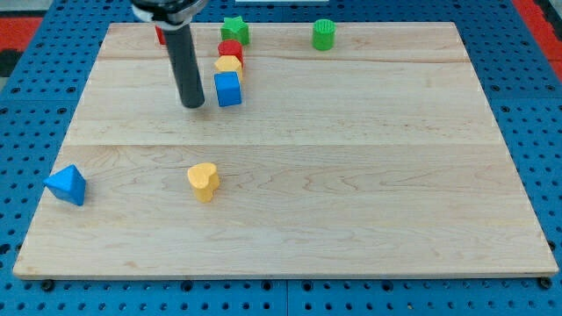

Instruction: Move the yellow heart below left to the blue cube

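The yellow heart (203, 182) lies on the wooden board (351, 175), left of its middle. The blue cube (227, 89) stands near the view's top, well above the heart. My tip (192, 104) is just left of the blue cube, with a small gap between them, and far above the yellow heart. The dark rod rises from the tip to the view's top edge.
A yellow block (228, 64), a red block (231, 49) and a green star (234, 31) line up above the blue cube. A green cylinder (324, 35) stands at the top right. A blue triangular block (67, 184) sits at the left edge. A red block (161, 35) is partly hidden behind the rod.
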Available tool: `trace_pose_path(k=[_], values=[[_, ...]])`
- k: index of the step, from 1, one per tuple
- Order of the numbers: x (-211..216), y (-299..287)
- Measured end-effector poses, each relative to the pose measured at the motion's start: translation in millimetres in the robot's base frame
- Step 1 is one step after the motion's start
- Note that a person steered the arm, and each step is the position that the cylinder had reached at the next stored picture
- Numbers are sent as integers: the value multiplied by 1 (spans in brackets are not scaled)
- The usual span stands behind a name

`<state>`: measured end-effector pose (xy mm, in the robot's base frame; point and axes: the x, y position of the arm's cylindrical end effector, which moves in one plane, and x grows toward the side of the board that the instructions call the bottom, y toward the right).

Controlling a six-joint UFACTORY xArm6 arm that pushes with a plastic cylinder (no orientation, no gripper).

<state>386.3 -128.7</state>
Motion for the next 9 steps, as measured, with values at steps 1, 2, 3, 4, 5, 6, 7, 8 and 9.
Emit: trace_pose_path(k=[1,2,3,4,5,6,7,8,9], values=[[47,0],[92,52],[153,73],[169,53],[166,41],[138,41],[118,41],[137,31],[147,20]])
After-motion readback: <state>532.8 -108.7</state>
